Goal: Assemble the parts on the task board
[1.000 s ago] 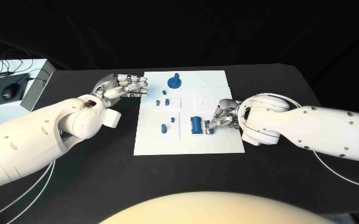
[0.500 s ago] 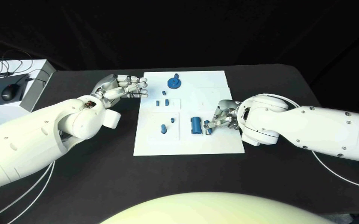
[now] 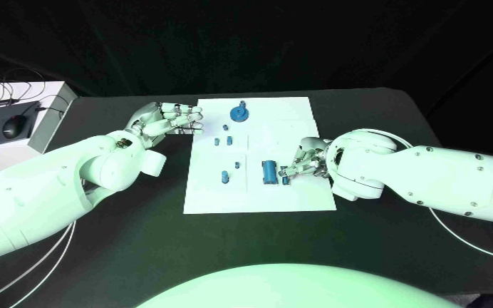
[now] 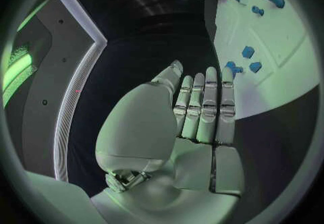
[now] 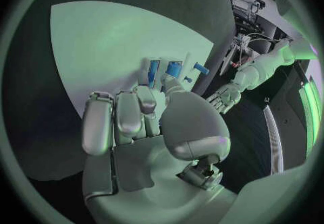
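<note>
The right hand (image 3: 304,162) is working at the right part of the white task board (image 3: 298,201), its fingers closing round a small blue part (image 3: 286,177) — a pinch, as far as I can judge, though the fingertips are hiding most of the contact. Just beside it, toward the robot's left, a larger blue block (image 3: 269,172) is standing on the board with its long axis running toward and away from the robot. That side-by-side spacing is what the next move seems to turn on, and the right hand is plainly the nearer one.

The left hand (image 3: 167,120) is hovering over the black worktop (image 3: 123,251) at the board's left edge, fingers held out nearly straight and holding nothing. A round blue wheel-like part (image 3: 241,114) is sitting near the far edge; small pegs (image 3: 225,176) are dotting the left half. All the parts look hard, smooth and matt — moulded plastic, probably.
</note>
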